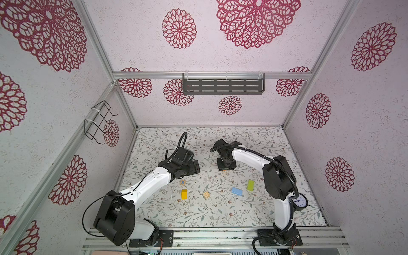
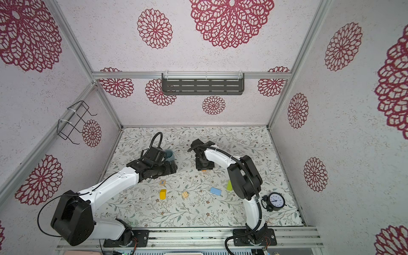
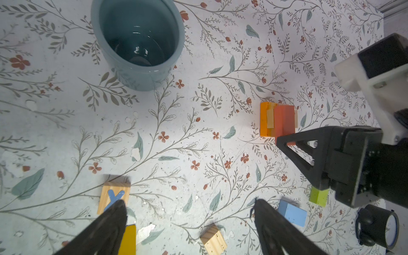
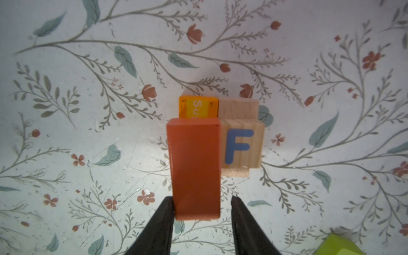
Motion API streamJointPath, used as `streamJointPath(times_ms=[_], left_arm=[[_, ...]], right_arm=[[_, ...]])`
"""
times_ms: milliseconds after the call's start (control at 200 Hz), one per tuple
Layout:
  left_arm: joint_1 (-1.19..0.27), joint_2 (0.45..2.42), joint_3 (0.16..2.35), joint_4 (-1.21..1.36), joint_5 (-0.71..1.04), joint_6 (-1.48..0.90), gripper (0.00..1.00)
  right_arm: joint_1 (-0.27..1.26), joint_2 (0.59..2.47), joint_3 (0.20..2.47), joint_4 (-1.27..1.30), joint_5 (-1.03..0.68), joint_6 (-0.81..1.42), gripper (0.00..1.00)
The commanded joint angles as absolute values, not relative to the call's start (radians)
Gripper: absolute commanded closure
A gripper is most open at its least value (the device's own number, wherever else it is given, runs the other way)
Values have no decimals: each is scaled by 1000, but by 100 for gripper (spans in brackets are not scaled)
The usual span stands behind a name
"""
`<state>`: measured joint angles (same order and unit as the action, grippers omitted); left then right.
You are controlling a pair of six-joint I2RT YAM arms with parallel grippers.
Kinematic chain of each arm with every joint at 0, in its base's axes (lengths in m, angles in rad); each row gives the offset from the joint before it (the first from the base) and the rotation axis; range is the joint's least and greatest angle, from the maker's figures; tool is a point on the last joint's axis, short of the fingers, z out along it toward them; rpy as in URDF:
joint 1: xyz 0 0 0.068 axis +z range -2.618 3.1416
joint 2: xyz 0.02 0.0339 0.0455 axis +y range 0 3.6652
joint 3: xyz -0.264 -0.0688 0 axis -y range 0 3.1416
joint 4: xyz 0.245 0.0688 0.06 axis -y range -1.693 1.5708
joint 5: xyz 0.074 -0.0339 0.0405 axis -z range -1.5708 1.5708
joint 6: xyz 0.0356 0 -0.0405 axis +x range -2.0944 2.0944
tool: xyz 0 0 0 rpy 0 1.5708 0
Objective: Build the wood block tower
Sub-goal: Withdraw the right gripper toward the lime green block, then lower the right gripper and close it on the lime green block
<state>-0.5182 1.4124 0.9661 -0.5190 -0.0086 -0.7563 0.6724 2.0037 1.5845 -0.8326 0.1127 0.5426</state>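
The tower (image 4: 240,145) is a low cluster: an orange block, natural blocks, a cube lettered F, and a red oblong (image 4: 195,167) lying across the top. My right gripper (image 4: 202,198) straddles the red oblong's near end, open; one finger touches it and the other stands clear. In both top views that gripper (image 1: 225,166) covers the tower. My left gripper (image 3: 188,202) hangs wide open over bare mat, holding nothing. Loose wood blocks lie nearer the front: an X cube (image 1: 182,182), a yellow (image 1: 184,194), a grooved cube (image 1: 206,195), a blue (image 1: 237,191) and a green (image 1: 250,185).
A teal cup (image 3: 138,42) stands behind the left gripper, showing in a top view (image 2: 169,154). A black alarm clock (image 2: 274,201) sits at the front right beside the right arm. Walls enclose the mat on three sides.
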Motion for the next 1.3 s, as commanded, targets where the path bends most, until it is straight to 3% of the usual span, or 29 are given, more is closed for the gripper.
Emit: streamJointPath(times_ms=[0, 911, 1296], left_arm=[[-512, 1372, 967, -510, -2, -750, 3], [-801, 1447, 970, -494, -150, -856, 0], [-879, 1499, 950, -480, -201, -904, 3]], right_arm=[[677, 1883, 1562, -882, 157, 557, 55], [624, 1320, 891, -756, 211, 753, 60], [553, 1271, 708, -628, 199, 779, 50]])
